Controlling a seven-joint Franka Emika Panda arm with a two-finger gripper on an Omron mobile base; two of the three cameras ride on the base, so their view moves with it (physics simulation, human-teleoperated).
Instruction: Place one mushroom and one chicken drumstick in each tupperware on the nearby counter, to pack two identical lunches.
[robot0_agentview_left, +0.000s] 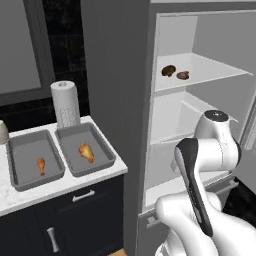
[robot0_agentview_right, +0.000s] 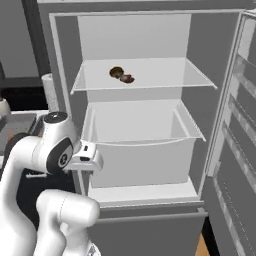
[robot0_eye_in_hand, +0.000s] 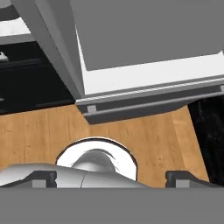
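Right now the fridge (robot0_agentview_right: 145, 125) stands open beside the counter (robot0_agentview_left: 30, 192), which sits just to its left. On the counter lie two grey tupperware trays (robot0_agentview_left: 35, 159) side by side, each holding one chicken drumstick (robot0_agentview_left: 86, 152), with a paper towel roll (robot0_agentview_left: 65, 104) behind them. Two mushrooms (robot0_agentview_right: 121, 74) rest together on the fridge's upper shelf. Low before the fridge, the gripper (robot0_eye_in_hand: 111, 177) points at the wooden floor (robot0_eye_in_hand: 144, 131), fingers spread wide, holding nothing.
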